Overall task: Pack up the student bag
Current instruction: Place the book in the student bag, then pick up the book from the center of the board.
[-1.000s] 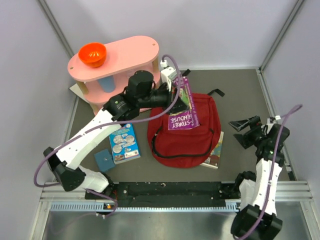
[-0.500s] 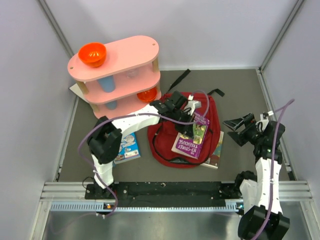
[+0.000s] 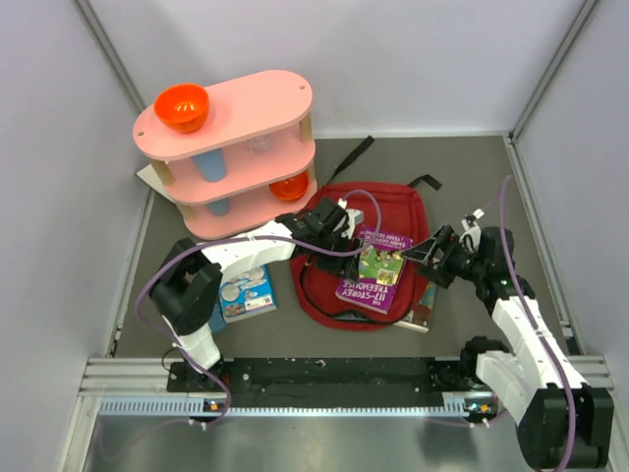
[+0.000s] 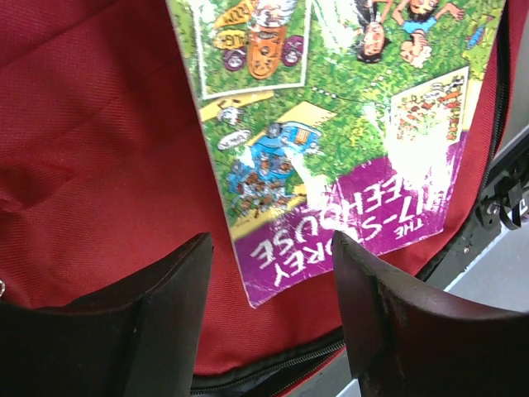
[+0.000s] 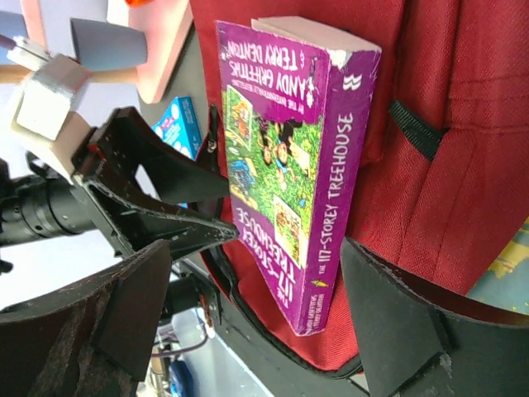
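The bag (image 3: 398, 202) lies flat in the middle of the bench (image 3: 472, 187), with a purple book (image 3: 378, 270) face up on top of it. Both arms are right there. The left pincer (image 3: 344, 241) is over the bag's left half, just beside the book's left edge, fingers apart and gripping nothing. The right pincer (image 3: 415, 258) comes in from the other side, jaws wide apart and level with the book's right edge; whether it touches the book can't be told.

Room-wise, the shelf (image 3: 236, 123) stands close to the bag's back-left corner, and a blue book (image 3: 246, 292) sits on the bench just left of the bag. Another book (image 3: 425, 307) pokes out from under the bag's front-right edge. Bare bench shows behind the bag and off to the right, up to the walls.

The left wrist view puts the left pincer (image 4: 273, 248) low over the red bag (image 4: 99, 124), the book's (image 4: 347, 124) corner showing between its dark fingers, plus a zip along the bag's edge. The right wrist view catches the book's (image 5: 281, 165) spine and page edge facing the right pincer (image 5: 256, 248), the bag (image 5: 446, 124) underneath, and the left arm's fingers close on the far side.
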`<state>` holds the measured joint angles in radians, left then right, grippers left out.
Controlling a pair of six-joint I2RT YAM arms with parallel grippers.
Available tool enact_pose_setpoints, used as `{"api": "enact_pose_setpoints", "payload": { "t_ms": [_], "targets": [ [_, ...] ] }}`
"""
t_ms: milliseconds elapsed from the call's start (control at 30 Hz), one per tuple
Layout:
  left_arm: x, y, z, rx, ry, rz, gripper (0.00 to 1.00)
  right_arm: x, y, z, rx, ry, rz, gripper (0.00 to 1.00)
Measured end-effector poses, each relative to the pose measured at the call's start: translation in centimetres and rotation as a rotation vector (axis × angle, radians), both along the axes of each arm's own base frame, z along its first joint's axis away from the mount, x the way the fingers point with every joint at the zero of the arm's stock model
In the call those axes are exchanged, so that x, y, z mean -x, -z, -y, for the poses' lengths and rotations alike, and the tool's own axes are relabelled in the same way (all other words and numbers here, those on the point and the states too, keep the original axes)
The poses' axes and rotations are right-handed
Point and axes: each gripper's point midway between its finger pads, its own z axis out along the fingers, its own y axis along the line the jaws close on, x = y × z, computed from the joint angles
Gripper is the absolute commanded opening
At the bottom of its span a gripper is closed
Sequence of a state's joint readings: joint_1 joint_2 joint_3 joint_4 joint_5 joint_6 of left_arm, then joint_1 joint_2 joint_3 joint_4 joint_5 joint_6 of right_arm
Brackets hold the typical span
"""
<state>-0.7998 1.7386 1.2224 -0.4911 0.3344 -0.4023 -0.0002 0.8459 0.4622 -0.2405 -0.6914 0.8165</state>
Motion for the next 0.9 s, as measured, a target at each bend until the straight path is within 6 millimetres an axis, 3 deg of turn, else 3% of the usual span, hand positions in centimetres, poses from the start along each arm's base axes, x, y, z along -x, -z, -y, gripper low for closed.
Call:
{"api": "enact_pose_setpoints", "payload": {
  "t_ms": [233, 467, 567, 767, 833, 900],
  "targets": [
    [0.3, 1.3, -0.4, 0.010, -0.009, -0.018, 0.65, 0.6, 2.3, -0.8, 0.034, 0.009, -0.036, 0.77],
    [0.6, 1.9, 1.1, 0.091, 0.008, -0.045, 0.61, 1.3, 5.6, -1.6, 0.039, 0.004, -0.104, 0.70],
    [0.8, 2.7, 1.2, 0.112, 0.002, -0.067, 0.57, 0.8, 6.0, -2.3, 0.027, -0.008, -0.110, 0.65],
    [1.0, 3.1, 1.7, 0.164, -0.009, -0.097, 0.55, 0.6, 6.5, -4.4, 0.019, -0.068, -0.101, 0.42],
    [1.0, 3.1, 1.7, 0.176, -0.016, -0.103, 0.54, 0.4, 6.7, -4.7, 0.015, -0.065, -0.104, 0.40],
    [1.0, 3.2, 1.7, 0.187, -0.022, -0.111, 0.54, 0.3, 7.1, -5.0, 0.012, -0.059, -0.116, 0.20]
  ]
}}
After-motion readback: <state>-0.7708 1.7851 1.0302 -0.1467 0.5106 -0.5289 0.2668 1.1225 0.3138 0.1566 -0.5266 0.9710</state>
